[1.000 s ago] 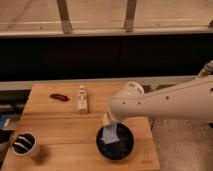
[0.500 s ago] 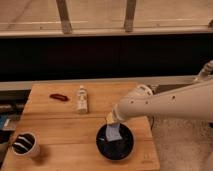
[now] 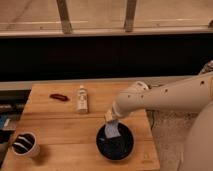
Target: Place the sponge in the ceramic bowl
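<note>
Over the bowl (image 3: 120,148), at its back-left rim: sponge (image 3: 112,131), hanging on edge from gripper (image 3: 110,119), jaws closed on its top. Cannot tell whether its lower end touches the bowl. Farther back on table (image 3: 55,130), bottle (image 3: 81,99) and red object (image 3: 59,97); cup (image 3: 25,144) front left.

The gripper (image 3: 111,118), clamped on the sponge (image 3: 113,129), hangs over the bowl (image 3: 123,148), whose inside lies open below. The bottle (image 3: 82,99), red object (image 3: 59,97) and cup (image 3: 25,144) stand well apart, leftward on the table (image 3: 65,129).
</note>
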{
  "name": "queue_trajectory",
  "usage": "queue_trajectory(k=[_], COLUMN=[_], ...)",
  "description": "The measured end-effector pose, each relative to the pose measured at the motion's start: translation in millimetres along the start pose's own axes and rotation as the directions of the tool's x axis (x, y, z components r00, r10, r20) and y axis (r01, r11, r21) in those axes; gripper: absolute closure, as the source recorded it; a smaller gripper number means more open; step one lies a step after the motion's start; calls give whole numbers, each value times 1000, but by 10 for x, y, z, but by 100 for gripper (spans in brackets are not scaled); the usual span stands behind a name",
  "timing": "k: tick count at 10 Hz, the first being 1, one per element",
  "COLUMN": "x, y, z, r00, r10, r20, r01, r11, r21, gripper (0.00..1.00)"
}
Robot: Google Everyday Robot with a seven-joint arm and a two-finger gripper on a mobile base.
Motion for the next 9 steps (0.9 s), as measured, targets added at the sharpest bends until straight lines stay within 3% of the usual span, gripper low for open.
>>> queue_trajectory(k=[3,7,9], x=[135,155,131], y=[110,314,375], z=[4,-33,-33], r00=[998,994,992], r10=[-22,-64,-78], r20=[-57,-90,-101], r01=[23,69,84], r11=[1000,997,995], r21=[19,46,51], gripper=[68,28,20])
